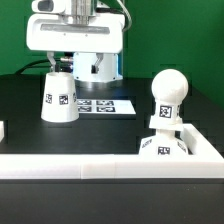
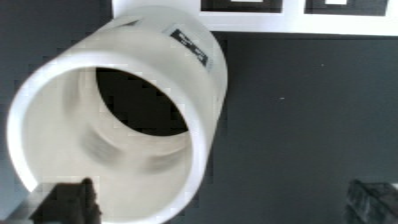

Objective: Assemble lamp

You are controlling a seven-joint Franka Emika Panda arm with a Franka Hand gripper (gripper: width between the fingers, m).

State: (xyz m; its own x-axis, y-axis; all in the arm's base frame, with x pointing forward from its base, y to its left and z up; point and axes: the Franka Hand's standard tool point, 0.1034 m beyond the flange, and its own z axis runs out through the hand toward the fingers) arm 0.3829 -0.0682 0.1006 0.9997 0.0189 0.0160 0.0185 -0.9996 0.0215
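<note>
The hand (image 2: pixel 222 205) is hovering with fingers spread, gripping nothing, right over the white plastic truncated-cone shade (image 1: pixel 59 97) standing on the black worktop (image 1: pixel 110 130) beside the marker board (image 1: pixel 102 104). In the wrist view, the shade's open mouth is facing the camera, its axis pointing up at the hand.

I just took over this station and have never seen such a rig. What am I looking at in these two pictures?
The exterior view looks across a black table at a white robot arm. The wrist view comes from a camera on that arm, looking down past its tool. The two dark fingers are apart, so the tool is open and grips nothing.

On the table, the cone-shaped shade stands right under the tool. It is the big hollow shape in the wrist view. Beside it lies the marker board, which is no lamp part. At the exterior view's right, the bulb stands on the base.
</note>
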